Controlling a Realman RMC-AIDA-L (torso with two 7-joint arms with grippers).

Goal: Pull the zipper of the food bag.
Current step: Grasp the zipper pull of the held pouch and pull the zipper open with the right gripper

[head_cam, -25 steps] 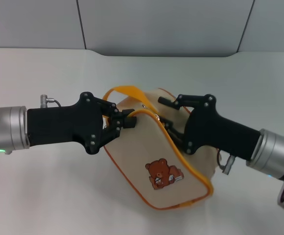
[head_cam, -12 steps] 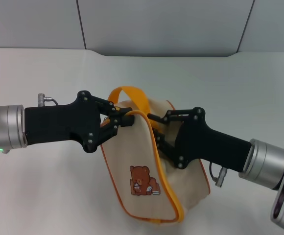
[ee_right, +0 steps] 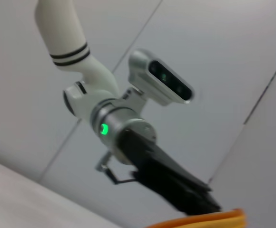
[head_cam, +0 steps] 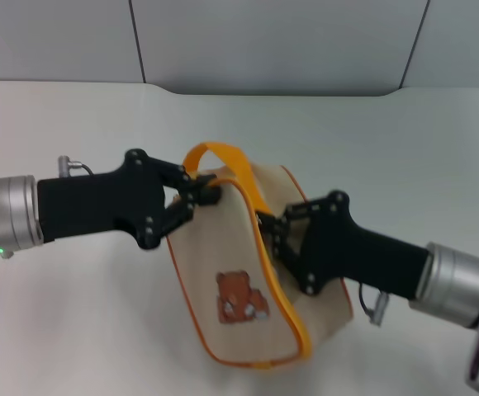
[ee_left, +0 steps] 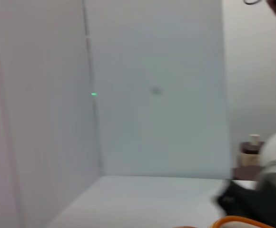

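Claws left (head_cam: 200,195) and right (head_cam: 270,235) pinch food bag (head_cam: 239,280), bear-printed, wordless.

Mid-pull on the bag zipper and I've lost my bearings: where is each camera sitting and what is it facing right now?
Head view: on the robot's head, looking forward and down at the food bag on the white table; left gripper pinches the bag's top corner, right gripper is at the seam.
Left wrist view: on the left arm, facing wall panels; the orange strap shows at the edge.
Right wrist view: on the right arm, facing the left arm against the wall.
Shared: the orange strap shows in all three.
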